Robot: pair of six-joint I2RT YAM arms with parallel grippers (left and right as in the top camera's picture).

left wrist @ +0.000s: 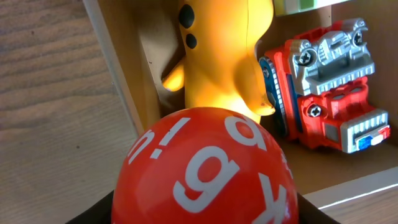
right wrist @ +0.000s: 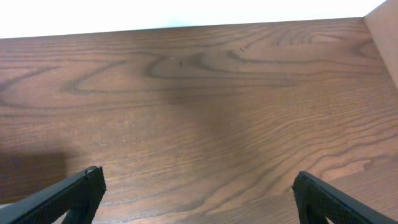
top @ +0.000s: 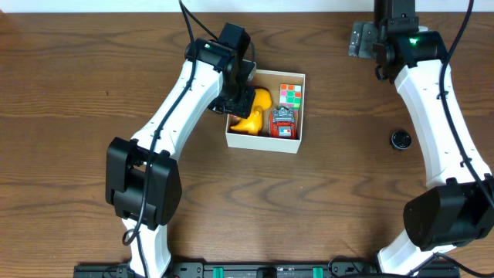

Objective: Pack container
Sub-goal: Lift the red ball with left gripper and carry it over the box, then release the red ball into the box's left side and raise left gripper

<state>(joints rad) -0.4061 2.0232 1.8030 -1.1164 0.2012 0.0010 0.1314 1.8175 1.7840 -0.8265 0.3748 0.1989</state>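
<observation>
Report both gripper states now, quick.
Left gripper: a red ball sits right at it, but whether the gripper is clamped on it cannot be told.
Right gripper: open, holding nothing.

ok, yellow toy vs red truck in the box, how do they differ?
Colour: the yellow toy is yellow with black spots; the truck is red with silver parts. Shape: the toy is smooth and rounded; the truck is boxy with visible screws. Place: the toy sits by the left wall of the box, the truck to its right. Both lie inside the box.
</observation>
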